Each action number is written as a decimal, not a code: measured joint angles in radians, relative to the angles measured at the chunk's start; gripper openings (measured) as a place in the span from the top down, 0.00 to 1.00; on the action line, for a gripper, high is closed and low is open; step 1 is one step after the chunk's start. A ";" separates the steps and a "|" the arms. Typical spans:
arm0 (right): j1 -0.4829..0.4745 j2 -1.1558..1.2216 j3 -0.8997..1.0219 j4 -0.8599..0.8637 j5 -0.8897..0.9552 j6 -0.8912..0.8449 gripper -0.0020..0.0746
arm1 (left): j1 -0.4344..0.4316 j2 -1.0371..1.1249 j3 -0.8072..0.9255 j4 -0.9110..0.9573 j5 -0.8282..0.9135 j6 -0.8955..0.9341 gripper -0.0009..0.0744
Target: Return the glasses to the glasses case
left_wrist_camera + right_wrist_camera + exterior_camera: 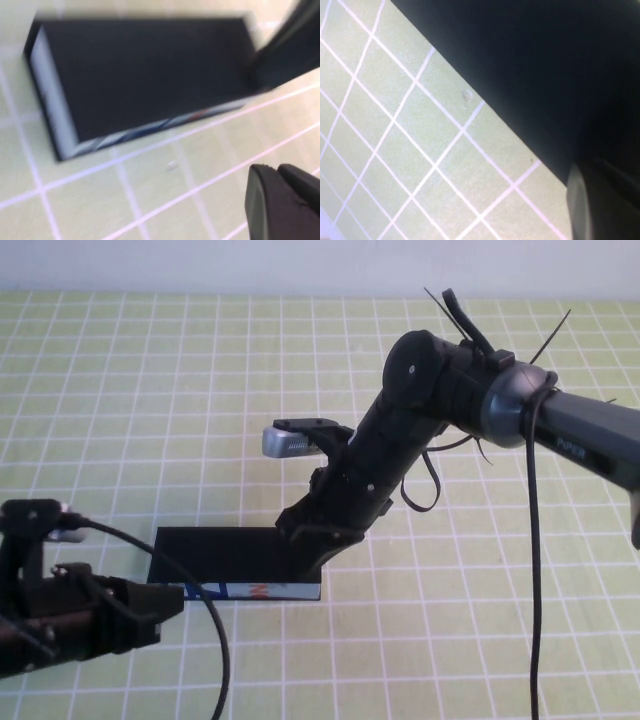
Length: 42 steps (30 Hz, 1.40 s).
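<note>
The glasses case (222, 552) lies on the checked mat at the middle front, with its flat black lid up and its blue, white and orange front side (250, 591) facing me. It fills much of the left wrist view (150, 75) and the right wrist view (545, 65). The glasses are hidden. My right gripper (318, 555) points down onto the case's right end. My left gripper (170, 602) is shut and empty, low over the mat just left of the case's front left corner; its fingers (265, 200) lie together.
A green mat with white grid lines (450, 640) covers the table. The right arm (420, 410) slants down from the upper right with loose black cables (532, 540) hanging from it. The left arm's cable (215, 640) loops in front of the case.
</note>
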State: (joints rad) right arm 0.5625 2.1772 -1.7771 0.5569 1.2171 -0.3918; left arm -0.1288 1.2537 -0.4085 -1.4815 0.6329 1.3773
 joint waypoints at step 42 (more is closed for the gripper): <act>0.000 -1.226 0.853 -0.175 -0.342 0.134 0.99 | 0.000 -1.260 0.434 -0.020 -0.552 0.090 0.99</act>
State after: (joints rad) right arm 0.5625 0.9516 -0.9244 0.3822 0.8749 -0.2578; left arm -0.1288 -0.0068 0.0260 -1.5015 0.0808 1.4668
